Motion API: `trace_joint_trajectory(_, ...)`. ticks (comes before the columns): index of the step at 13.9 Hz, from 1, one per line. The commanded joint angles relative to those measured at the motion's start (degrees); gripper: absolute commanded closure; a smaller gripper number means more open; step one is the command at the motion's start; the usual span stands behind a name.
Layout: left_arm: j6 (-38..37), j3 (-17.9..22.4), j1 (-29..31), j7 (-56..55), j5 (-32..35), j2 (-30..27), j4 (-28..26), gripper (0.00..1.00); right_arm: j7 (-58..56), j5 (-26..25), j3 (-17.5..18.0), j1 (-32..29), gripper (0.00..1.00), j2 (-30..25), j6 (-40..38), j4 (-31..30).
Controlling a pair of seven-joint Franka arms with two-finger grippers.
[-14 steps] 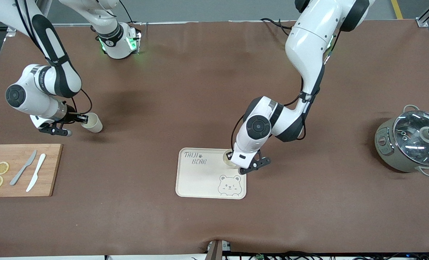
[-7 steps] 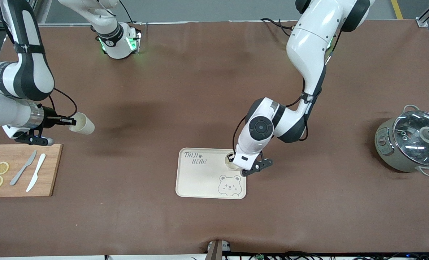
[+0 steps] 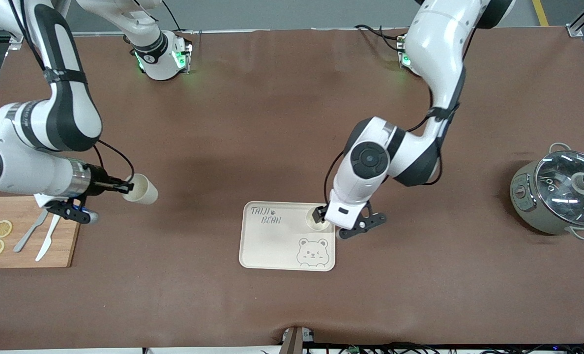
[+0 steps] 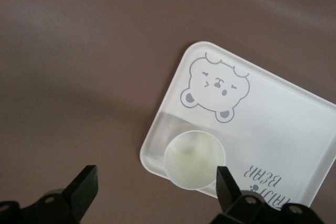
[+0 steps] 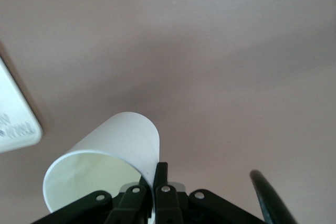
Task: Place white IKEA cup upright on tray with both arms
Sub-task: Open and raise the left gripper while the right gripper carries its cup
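A cream tray with "TAIJI BEAR" lettering and a bear drawing lies on the brown table. One white cup stands upright on the tray's corner toward the left arm's end. It also shows in the left wrist view on the tray. My left gripper hangs open above this cup, its fingers apart and holding nothing. My right gripper is shut on the rim of a second white cup, held on its side over bare table beside the cutting board; the right wrist view shows the rim pinched.
A wooden cutting board with two lemon slices and two knives lies at the right arm's end. A grey pot with a glass lid stands at the left arm's end. The tray's corner shows in the right wrist view.
My right arm has carried its cup toward the tray and lower in the front view. My left gripper has risen and drawn slightly toward the left arm's end; the cup stays on the tray.
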Motion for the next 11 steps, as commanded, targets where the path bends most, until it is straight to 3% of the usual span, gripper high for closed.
trace_joint_trajectory(1, -7.93, 0.01, 3.54, 9.88, 1.14, -6.47, -1.74, 0.00, 8.29, 3.46, -0.45, 3.31, 1.00, 7.41, -2.72, 10.15)
trace_joint_trajectory(6, -19.80, 0.01, 9.08, 19.05, 1.85, -15.00, -2.18, 0.00, 26.12, 4.97, -0.37, 12.01, 1.00, 15.94, -1.41, 19.11)
trace_joint_trajectory(11, -28.77, -0.26, 17.25, 31.86, 1.59, -23.18, -2.18, 0.00, 37.57, 4.88, -0.37, 19.83, 1.00, 21.31, 10.35, 19.74)
